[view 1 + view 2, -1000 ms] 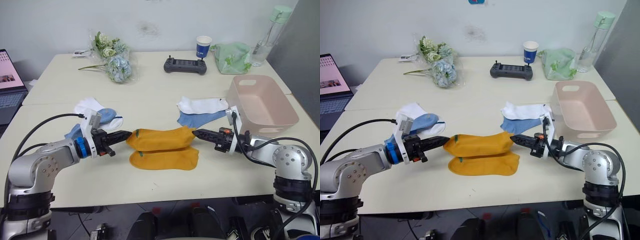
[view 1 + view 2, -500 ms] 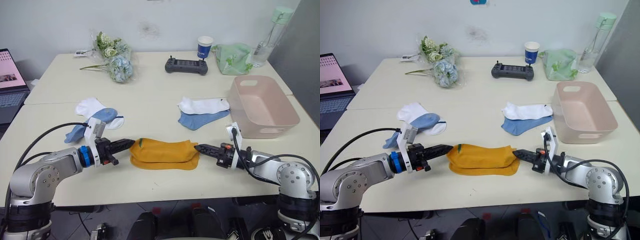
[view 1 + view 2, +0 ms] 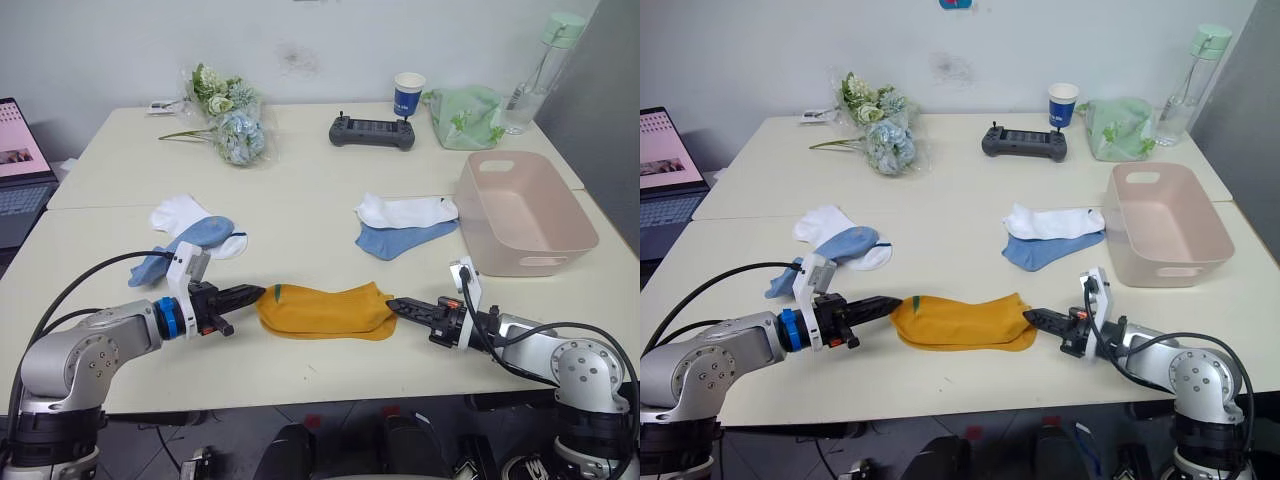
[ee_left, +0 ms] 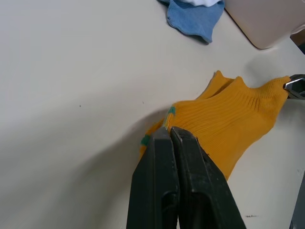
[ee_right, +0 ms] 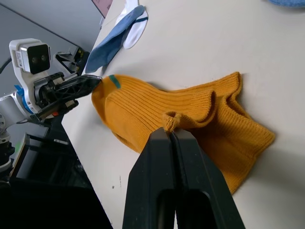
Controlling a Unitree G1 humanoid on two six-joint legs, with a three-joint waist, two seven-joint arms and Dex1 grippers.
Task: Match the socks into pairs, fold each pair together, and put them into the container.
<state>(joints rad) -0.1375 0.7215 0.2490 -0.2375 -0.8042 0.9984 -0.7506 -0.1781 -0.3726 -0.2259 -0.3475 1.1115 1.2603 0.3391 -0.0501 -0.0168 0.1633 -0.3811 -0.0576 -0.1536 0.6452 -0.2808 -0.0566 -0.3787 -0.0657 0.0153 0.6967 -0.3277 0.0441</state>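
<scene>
Lowered since a second ago, the top orange sock [image 3: 322, 305] now lies stacked on its mate on the table [image 3: 300, 215]. Left gripper [image 3: 257, 293] and right gripper [image 3: 394, 304] each pinch one end, jaws closed. Pairing done; folding end-to-end comes next, basket [image 3: 525, 210] beyond the right jaws.

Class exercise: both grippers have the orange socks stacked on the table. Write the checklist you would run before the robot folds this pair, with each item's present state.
1. Left gripper shut on the mustard-orange socks' striped end: ok.
2. Right gripper shut on the opposite end: ok.
3. The two socks lie stacked, edges roughly aligned: ok.
4. Each gripper holds both layers: cannot tell.
5. Pink basket open, nothing seen inside: ok.
6. White-and-blue piles lie apart from the stack: ok.
</scene>
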